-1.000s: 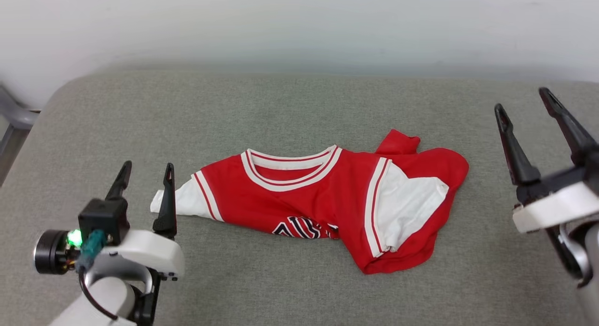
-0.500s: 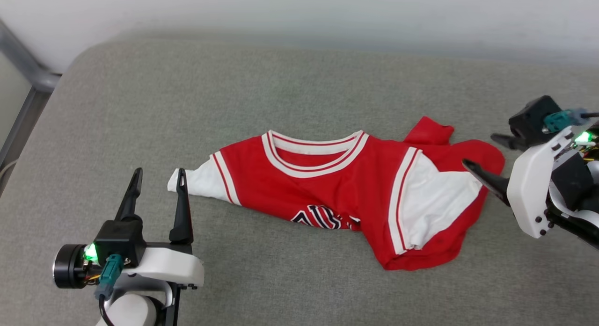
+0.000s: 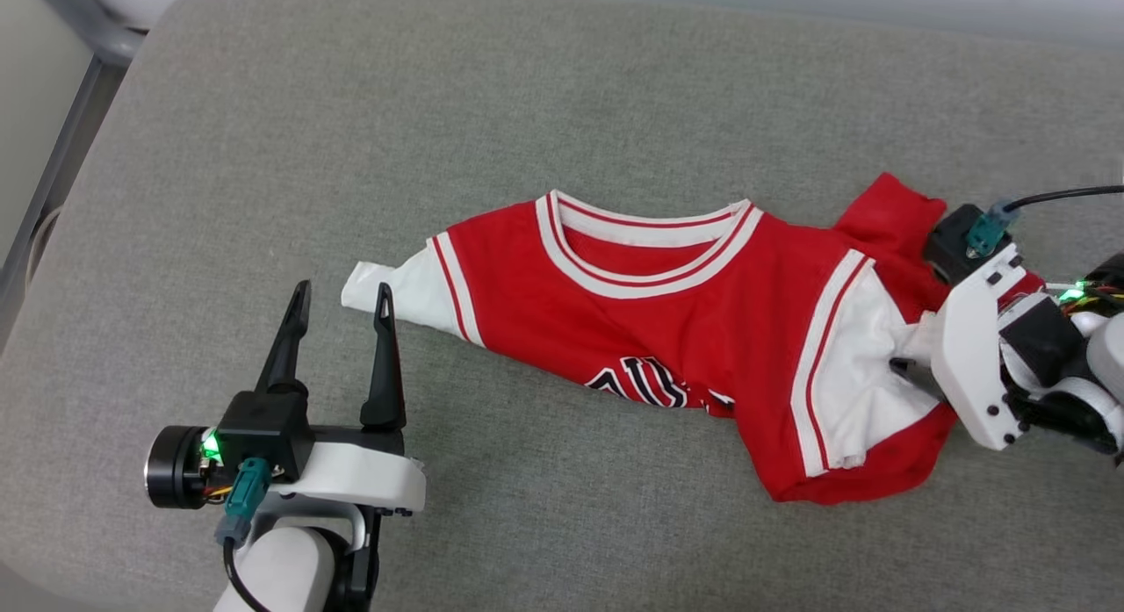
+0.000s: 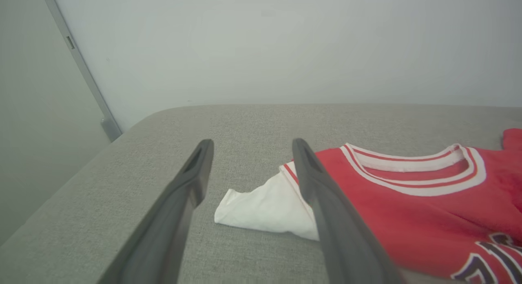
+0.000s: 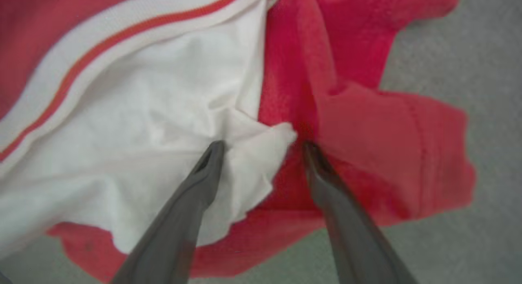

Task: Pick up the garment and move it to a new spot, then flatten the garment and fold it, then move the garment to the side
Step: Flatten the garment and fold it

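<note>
Nearest, on the left, the left gripper (image 3: 342,287) hangs over the grey bench (image 3: 544,524). Its two fingers are spread and nothing is between them. Their tips point at the end of the white left sleeve (image 3: 408,289), just short of it.

Beyond it, the garment (image 3: 685,331) lies crumpled across the middle of the bench, front up. Its lower part is tucked under, so the black letters (image 3: 650,385) show only in part along the near edge. The striped collar (image 3: 645,243) faces the far side.

On the right, the white right sleeve (image 3: 856,375) lies over bunched red cloth. The right gripper (image 5: 263,144) reaches in from the right with its fingers spread and its tips pushed down into the garment. One tip is on the white sleeve and the other on the red cloth, with a puckered white fold between them. That close view is blurred, but the fold seems loose rather than pinched.

Farthest are a pale wall (image 4: 285,43) and a grey metal post (image 4: 81,68) at the far left.
</note>
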